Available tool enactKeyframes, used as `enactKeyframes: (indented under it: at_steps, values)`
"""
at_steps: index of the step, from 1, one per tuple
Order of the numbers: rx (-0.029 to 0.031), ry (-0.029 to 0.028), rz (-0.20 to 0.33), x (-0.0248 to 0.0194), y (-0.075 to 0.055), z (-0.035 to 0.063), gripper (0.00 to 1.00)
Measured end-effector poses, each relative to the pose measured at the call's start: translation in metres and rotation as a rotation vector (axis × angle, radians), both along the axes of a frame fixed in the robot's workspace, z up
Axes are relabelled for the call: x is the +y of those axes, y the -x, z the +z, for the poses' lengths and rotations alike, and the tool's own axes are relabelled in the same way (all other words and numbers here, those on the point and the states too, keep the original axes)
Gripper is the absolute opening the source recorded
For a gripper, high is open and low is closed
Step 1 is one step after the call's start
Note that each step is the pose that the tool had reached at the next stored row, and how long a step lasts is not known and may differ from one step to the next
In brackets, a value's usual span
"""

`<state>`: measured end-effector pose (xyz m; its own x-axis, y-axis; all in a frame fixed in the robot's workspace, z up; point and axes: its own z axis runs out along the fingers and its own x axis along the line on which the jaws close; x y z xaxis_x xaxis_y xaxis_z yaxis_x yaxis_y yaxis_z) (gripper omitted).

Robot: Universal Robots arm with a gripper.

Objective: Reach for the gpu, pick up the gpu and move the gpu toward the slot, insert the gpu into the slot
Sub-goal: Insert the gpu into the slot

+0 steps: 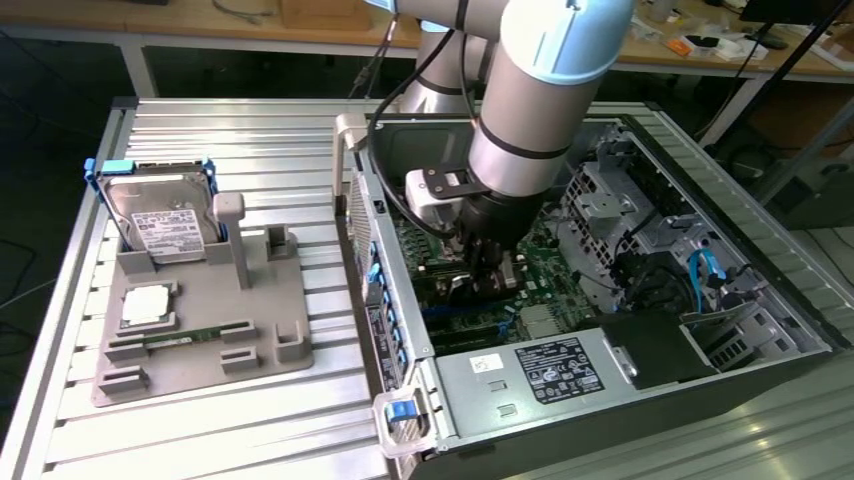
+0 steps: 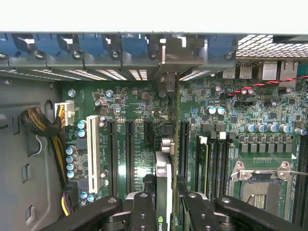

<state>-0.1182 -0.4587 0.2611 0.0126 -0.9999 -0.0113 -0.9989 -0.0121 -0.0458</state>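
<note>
- The tool (image 2: 163, 204) pinches the gpu (image 2: 164, 187) edge-on between its black fingers (image 2: 143, 209), the card standing upright between them.
- In the wrist view the gpu runs straight out ahead of the tool, over the green motherboard (image 2: 221, 120), its far end reaching toward the case's rear bracket openings (image 2: 168, 57).
- Long dark expansion slots (image 2: 129, 154) lie just beside the card on the motherboard; whether its edge is seated in the slot beneath it, I cannot tell.
- A white slot (image 2: 93, 154) lies farther off to one side, the silver processor socket (image 2: 262, 185) to the other.
- In the exterior view the arm (image 1: 534, 110) reaches down into the open computer case (image 1: 747, 300), which lies on a ribbed aluminium bench (image 1: 240, 130).
- Well apart from the tool, on the exterior view's left, a grey holder (image 1: 200, 340) carries a hard drive (image 1: 163, 225).
- Behind the bench stand wooden tables (image 1: 240, 25).
</note>
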Motion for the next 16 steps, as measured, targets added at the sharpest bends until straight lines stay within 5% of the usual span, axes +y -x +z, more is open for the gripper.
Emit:
enactKeyframes:
  at_steps: [16]
  values:
    - [0.0001,-0.0033,0.000,0.0000,0.0000,-0.0037,0.27]
